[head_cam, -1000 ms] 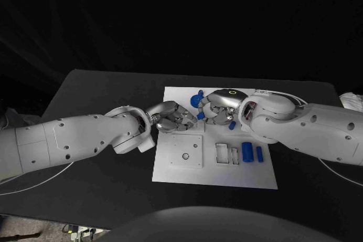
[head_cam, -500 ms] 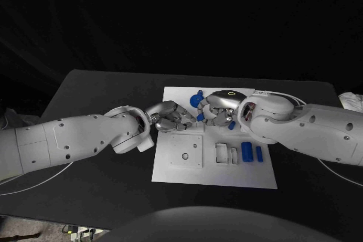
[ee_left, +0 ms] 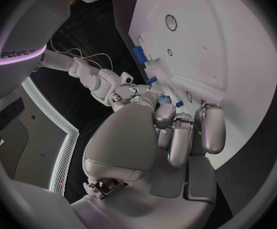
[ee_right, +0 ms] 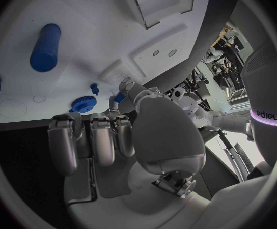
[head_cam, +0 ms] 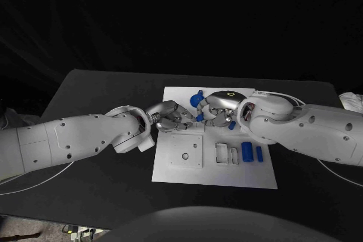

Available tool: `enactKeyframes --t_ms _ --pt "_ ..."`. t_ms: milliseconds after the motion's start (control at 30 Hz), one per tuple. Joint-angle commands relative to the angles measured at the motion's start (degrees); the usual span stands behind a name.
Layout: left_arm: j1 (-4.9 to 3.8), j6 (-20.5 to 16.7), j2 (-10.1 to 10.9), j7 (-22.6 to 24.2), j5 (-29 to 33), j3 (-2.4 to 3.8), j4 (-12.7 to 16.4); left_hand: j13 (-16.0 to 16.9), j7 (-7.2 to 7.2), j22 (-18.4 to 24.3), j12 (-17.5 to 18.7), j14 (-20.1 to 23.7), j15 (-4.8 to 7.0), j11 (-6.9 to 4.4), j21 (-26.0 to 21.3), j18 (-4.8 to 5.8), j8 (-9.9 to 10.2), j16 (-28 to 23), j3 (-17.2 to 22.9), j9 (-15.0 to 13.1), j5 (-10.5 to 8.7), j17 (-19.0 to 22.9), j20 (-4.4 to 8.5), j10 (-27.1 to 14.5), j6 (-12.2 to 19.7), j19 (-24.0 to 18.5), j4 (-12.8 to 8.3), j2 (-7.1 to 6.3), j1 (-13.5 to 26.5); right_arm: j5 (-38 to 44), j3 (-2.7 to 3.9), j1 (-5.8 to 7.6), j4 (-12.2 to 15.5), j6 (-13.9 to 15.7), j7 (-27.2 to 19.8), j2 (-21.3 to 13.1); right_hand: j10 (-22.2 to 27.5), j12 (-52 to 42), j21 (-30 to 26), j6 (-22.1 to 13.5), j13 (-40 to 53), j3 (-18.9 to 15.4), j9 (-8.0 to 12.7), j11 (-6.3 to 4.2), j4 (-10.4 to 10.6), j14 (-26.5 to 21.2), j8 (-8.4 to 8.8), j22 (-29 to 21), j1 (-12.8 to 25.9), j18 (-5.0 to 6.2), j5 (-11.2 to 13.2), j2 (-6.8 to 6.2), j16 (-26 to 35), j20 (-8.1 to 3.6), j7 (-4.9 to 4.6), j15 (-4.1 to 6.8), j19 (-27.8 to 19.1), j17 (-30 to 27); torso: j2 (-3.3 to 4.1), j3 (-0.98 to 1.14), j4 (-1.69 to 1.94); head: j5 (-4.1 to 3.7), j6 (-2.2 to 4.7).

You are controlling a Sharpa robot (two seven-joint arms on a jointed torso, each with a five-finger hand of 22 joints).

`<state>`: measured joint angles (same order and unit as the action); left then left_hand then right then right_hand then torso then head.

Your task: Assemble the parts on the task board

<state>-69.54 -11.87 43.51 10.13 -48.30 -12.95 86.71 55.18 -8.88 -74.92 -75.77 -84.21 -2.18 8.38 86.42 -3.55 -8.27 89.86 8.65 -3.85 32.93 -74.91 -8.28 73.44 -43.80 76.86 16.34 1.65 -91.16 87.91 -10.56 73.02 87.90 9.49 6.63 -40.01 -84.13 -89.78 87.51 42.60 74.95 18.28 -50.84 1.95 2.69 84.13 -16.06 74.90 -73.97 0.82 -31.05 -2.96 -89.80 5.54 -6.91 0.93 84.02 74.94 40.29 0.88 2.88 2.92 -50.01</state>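
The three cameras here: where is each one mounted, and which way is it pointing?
Head view: on the robot's head, looking down at the black table and task board; both white arms reach in, left hand and right hand meeting mid-board.
Left wrist view: behind the left hand, facing the board.
Right wrist view: behind the right hand, facing the board and a blue cylinder.
Shared: all show the board; each wrist view also catches the other hand.
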Motion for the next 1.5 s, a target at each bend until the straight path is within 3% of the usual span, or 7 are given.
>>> enactKeyframes --t_ms 33,1500 --pt "0.04 0.46 -0.22 -0.18 -0.08 0.05 -0.07 34.82 -0.01 -3.11 -14.23 -5.79 0.37 -4.22 -0.33 0.38 0.19 0.14 0.35 -0.07 -0.17 -15.09 0.08 16.56 0.41 -0.39 0.01 0.15 0.63 0.01 -0.01 -0.06 0.08 -0.02 -0.61 0.15 -5.87 -0.22 0.21 0.34 15.05 -0.01 0.01 0.33 -0.25 5.87 -0.32 14.09 0.14 -0.05 -0.26 0.07 -0.2 0.13 -0.04 -0.23 3.76 15.06 -0.01 0.02 0.01 0.07 0.01" --pt "0.09 2.83 -1.64 -2.66 -0.06 0.05 -1.94 34.82 -0.15 -2.11 -14.23 -5.79 0.17 -4.03 -0.88 0.07 0.44 0.14 1.65 -0.05 -0.77 -15.09 -0.06 16.56 1.09 -2.16 0.04 0.02 1.41 -1.16 -0.01 -0.35 -0.06 -0.12 -0.78 0.59 -5.87 -0.22 0.46 0.42 15.05 0.12 0.09 0.37 -0.33 5.87 -0.35 14.19 0.15 -0.13 -0.31 0.19 -0.2 0.15 -0.1 -0.26 4.0 15.06 0.0 0.0 0.04 0.16 0.01"
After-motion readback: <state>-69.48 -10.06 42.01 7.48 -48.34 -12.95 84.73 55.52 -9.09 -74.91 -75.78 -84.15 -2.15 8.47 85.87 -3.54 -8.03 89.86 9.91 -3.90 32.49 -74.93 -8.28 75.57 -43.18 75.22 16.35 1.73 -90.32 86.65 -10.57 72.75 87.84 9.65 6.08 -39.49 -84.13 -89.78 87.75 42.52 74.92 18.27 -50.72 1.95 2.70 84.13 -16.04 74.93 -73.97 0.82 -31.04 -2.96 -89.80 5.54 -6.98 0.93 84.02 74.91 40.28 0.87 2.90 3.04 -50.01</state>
